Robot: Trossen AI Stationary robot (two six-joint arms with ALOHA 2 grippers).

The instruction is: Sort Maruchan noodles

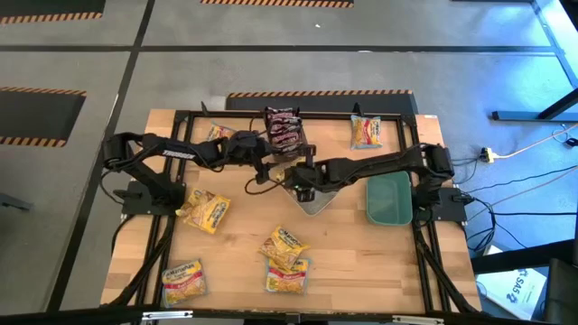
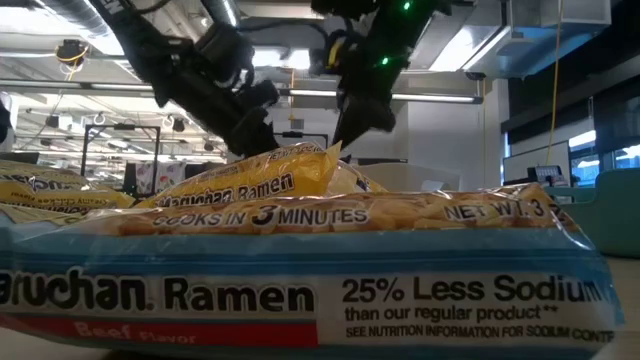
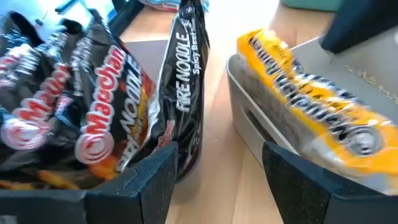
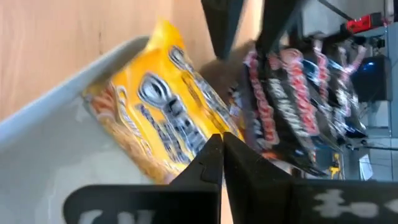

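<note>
noodles: seven yellow packets [image 1: 207, 211], dark packets [image 1: 283, 128]

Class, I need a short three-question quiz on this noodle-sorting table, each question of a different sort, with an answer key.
1. True or false: the right gripper is shut, above a yellow ramen packet in the clear bin.
2. Multiple choice: the teal bin on the table holds
A. dark packets
B. no packets that show
C. a yellow packet
3. Fill in: the open left gripper hovers beside the bin of dark ____ Noodle packets.

Key: 1 true; 2 B; 3 Fire.
</note>
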